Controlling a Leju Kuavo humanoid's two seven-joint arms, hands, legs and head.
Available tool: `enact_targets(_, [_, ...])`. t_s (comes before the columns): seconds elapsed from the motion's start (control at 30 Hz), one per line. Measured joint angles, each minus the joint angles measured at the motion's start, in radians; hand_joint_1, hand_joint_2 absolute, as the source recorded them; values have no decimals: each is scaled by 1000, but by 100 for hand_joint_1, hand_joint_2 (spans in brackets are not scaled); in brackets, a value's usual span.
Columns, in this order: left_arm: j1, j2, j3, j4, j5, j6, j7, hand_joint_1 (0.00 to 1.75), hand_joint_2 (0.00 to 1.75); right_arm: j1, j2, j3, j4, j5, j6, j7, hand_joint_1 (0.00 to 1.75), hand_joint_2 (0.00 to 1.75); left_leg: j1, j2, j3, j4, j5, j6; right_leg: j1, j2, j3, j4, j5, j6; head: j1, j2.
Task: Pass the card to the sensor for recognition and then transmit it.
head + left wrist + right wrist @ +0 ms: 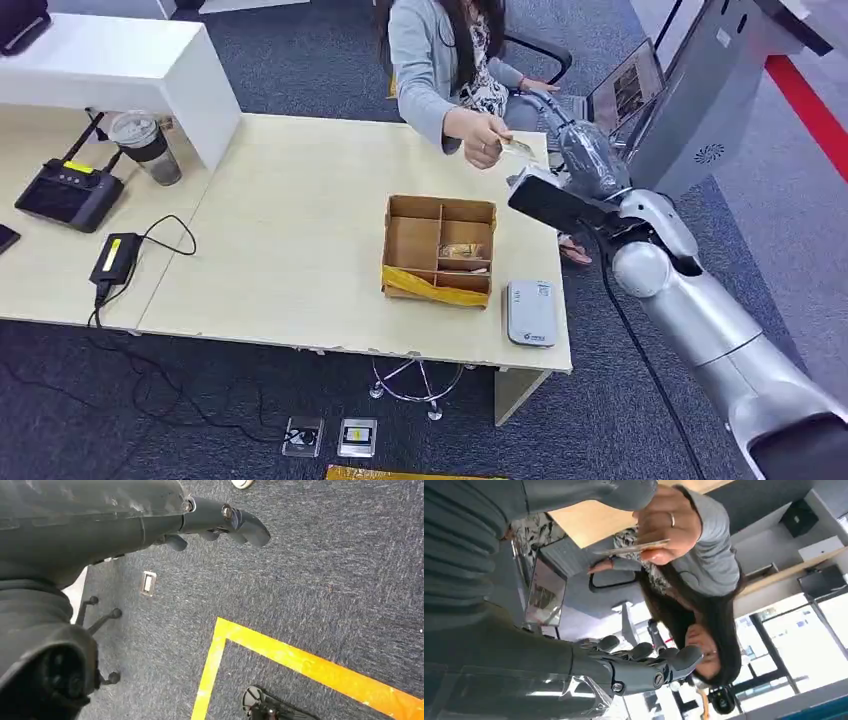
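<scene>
A person seated behind the table pinches the card (517, 148) in their hand (480, 135), above the table's far right corner. In the right wrist view the card (631, 549) shows edge-on in that person's fingers. My right hand (585, 155) is stretched out just right of the card, and my right hand (549, 650) has its thumb and fingers (649, 666) spread apart with nothing in them. The grey card sensor (530, 312) lies flat near the table's front right corner. My left hand (220, 520) hangs over the carpet, fingers loosely extended and empty.
An open cardboard box (440, 248) with dividers sits left of the sensor. A laptop (625, 90) and a grey machine (720, 80) stand at the right. A cup (150, 148), a black controller (68, 192) and a power adapter (115, 257) lie at the left.
</scene>
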Motion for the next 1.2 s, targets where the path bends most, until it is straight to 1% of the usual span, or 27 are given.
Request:
enact_targets(0.3, [0,0,-1,0,1,-1,0,0,0,-49,37,0,141,63,-61,-35,0,175,0,0,0,0,0,0,0,0,0,0,0,0,0,0])
enact_targets(0.47, [0,0,-3,0,-1,-2,1,0,0,-83,69,0,223,88,-79,-45,0,175,0,0,0,0,0,0,0,0,0,0,0,0,0,0])
enact_targets(0.8, [0,0,-18,0,0,-1,2,0,0,-95,112,-1,308,85,-83,-57,0,175,0,0,0,0,0,0,0,1,0,0,0,0,0,0])
enact_targets(1.03, [0,1,-19,0,-2,-1,9,0,0,-97,125,-2,327,78,-87,-65,0,175,0,0,0,0,0,0,0,0,0,0,0,0,0,0])
enact_targets(1.07, [0,1,-19,0,-2,-1,9,0,0,-98,125,-3,329,76,-88,-68,175,175,0,0,0,0,0,0,0,0,0,0,0,0,0,0])
enact_targets(1.2, [0,1,-20,0,-7,-1,9,0,0,-102,125,-6,336,63,-91,-77,175,175,0,0,0,0,0,0,0,1,0,0,0,0,0,0])
